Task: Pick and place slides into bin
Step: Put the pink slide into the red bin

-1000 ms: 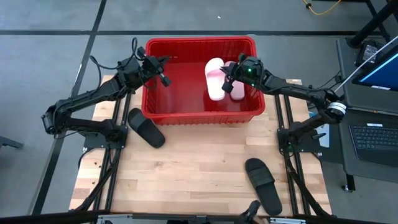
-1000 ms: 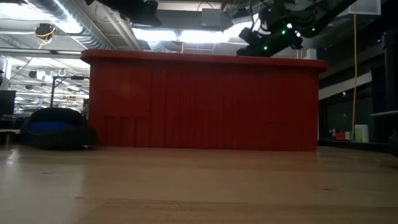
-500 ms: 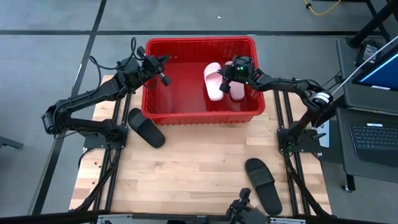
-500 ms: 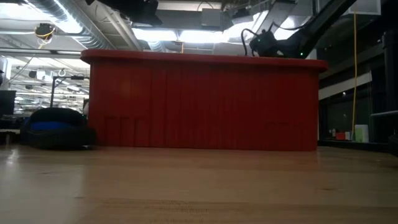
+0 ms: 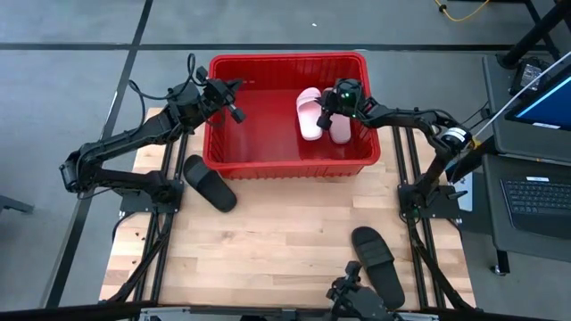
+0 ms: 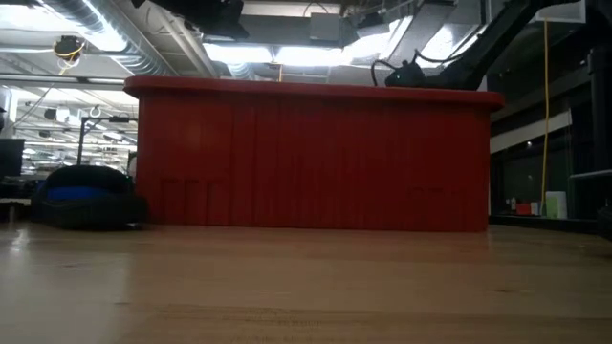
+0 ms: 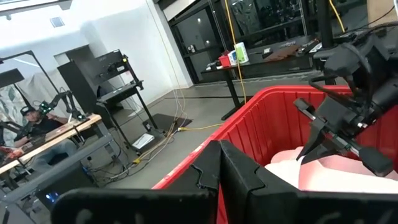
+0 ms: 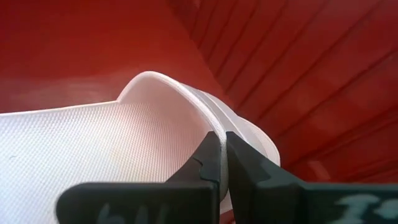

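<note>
Inside bin — pink slide, end effector

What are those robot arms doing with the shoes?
They are putting slide sandals into the red bin. The right end effector is down inside the bin, shut on a pink sandal beside the other pink sandal lying there. The left end effector hangs shut and empty over the bin's other end. Two black sandals are not in yet: one lies beside the bin, one near the table's front.

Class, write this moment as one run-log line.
right hand: shut on pink slide, inside bin | left hand: shut, empty | black slides: on table
</note>
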